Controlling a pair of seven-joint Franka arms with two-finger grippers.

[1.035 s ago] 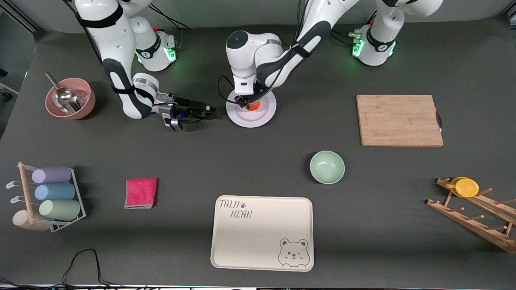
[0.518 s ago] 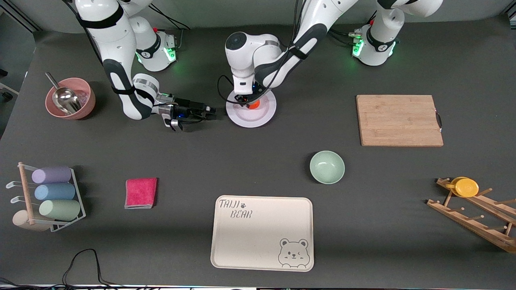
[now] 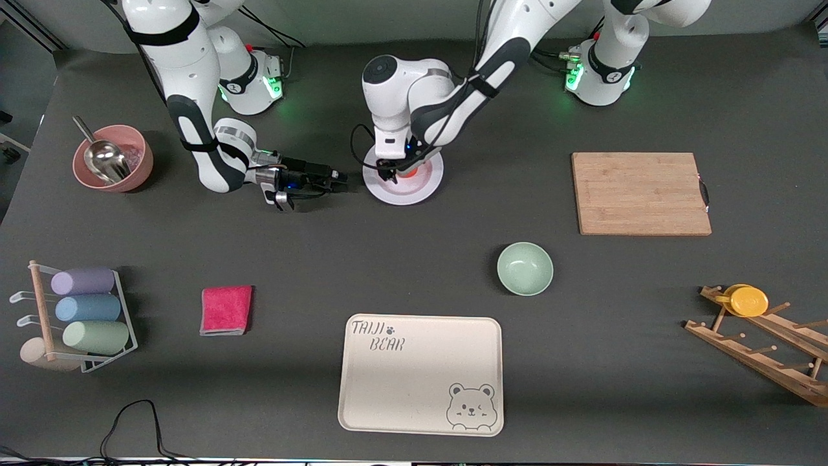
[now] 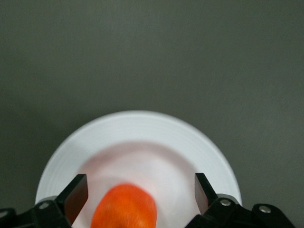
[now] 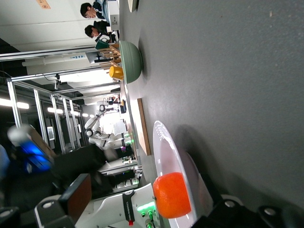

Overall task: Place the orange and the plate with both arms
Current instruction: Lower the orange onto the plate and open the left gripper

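Resting on the plate [image 3: 403, 182], the orange [image 4: 124, 207] sat between the spread fingers of the left tool [image 4: 141, 194]. Right tool [image 3: 336, 180], fingers apart, lay low beside the plate on the dark grey bench [image 3: 388, 259]. Lit metal framing showed in the room.

This is a robotics lab. Two white robot arms [image 3: 194, 97] are bolted at one edge of a worktop covered in a dark grey mat [image 3: 323, 259], their bases lit green. A loose cable [image 3: 129, 421] trails at the edge nearest the front camera. The right wrist view shows metal framing [image 5: 28, 85], strip lights, another robot [image 5: 99, 128] and people seated at desks [image 5: 92, 19].
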